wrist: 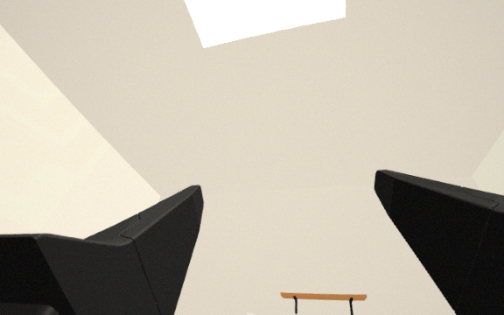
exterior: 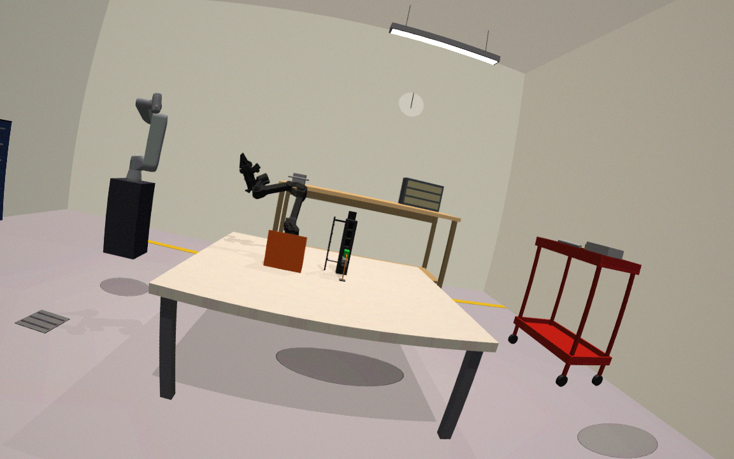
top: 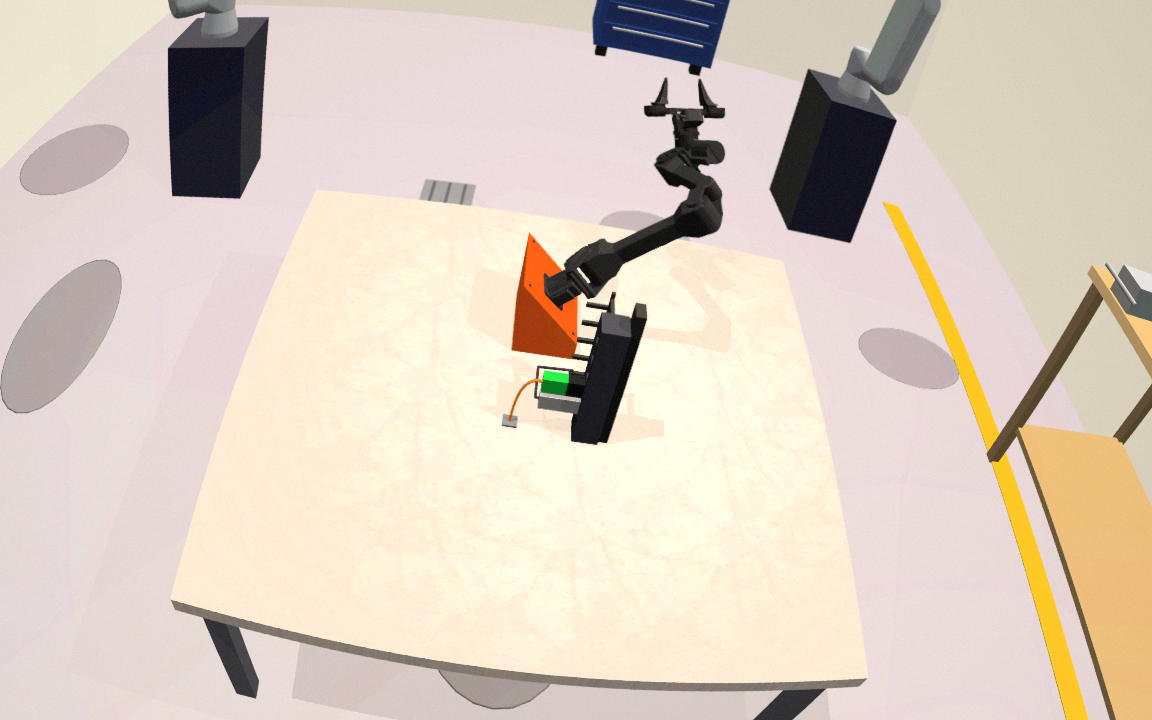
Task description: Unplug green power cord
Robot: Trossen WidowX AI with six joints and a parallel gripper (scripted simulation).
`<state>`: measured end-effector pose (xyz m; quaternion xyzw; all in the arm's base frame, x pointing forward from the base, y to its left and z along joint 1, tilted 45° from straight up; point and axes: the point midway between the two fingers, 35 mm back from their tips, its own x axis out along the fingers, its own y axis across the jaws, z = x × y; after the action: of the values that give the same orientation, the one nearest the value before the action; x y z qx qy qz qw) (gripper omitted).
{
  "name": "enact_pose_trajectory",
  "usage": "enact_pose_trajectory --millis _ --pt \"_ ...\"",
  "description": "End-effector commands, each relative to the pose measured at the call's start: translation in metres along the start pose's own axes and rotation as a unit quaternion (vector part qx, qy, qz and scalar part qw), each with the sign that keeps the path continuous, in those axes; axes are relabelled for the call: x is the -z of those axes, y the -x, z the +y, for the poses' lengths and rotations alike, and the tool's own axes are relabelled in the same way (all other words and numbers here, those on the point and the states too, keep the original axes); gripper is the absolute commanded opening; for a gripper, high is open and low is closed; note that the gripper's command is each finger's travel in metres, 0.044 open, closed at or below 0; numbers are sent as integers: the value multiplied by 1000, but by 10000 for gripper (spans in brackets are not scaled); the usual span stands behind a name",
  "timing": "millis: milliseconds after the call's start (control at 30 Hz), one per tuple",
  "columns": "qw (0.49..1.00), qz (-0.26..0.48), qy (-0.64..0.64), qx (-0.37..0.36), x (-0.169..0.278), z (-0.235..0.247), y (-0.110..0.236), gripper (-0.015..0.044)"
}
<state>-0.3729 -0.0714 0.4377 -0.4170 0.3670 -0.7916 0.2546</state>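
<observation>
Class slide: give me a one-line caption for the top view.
Green plug sits in the upright power strip beside an orange wedge; the gripper, fingers open, is raised far from it.

Table top (top: 383,501): pale wood-look, matt, faint scratch-like marbling; legs (exterior: 167,348) dark, matt. Arm (top: 652,237) and gripper (top: 680,94) fingers: black, matt, hard plastic look, smooth faceted faces. Power strip (top: 611,376): black, matt, smooth. Plug (top: 555,384): bright green, flat plastic look. Wedge block (top: 537,308): orange, matt, smooth. Side bench (exterior: 369,201): light wood look. Cart (exterior: 586,254): red, smooth, painted-metal look.
</observation>
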Motion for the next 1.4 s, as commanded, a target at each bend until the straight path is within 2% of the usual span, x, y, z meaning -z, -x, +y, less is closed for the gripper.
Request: enact_pose_trajectory --millis 0,267,400,800,1067,1367 --pt "1000 1 -1 0 1 0 1 374" --pt "995 95 -35 25 50 -29 40 164" --pt "988 142 -31 50 67 -52 67 160" --pt "940 303 -11 158 100 -137 187 160" --pt "890 392 3 232 94 -181 272 160" --pt "823 473 18 316 65 -218 364 160"
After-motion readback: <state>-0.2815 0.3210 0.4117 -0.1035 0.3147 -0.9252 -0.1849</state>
